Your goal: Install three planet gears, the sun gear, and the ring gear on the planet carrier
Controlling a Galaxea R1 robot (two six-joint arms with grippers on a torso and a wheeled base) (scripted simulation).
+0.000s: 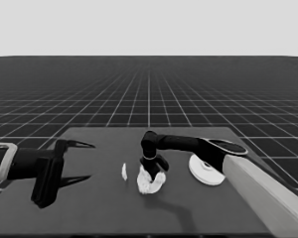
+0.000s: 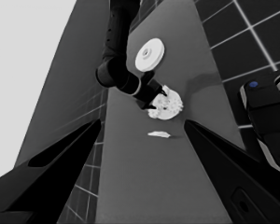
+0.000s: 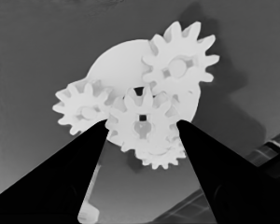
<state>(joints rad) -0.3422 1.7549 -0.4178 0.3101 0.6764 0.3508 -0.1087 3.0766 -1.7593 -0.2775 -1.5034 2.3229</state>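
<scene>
Gears: we judge the central toothed gear [image 3: 141, 122], between the right gripper's [image 3: 142, 135] parted fingers mid-frame over the smaller round part [image 3: 119, 60], stiff, light, best pinched across its teeth.

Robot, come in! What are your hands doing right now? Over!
Right gripper closed around middle gear over smaller round part. Left gripper parked, open. Larger round part waits.
</scene>
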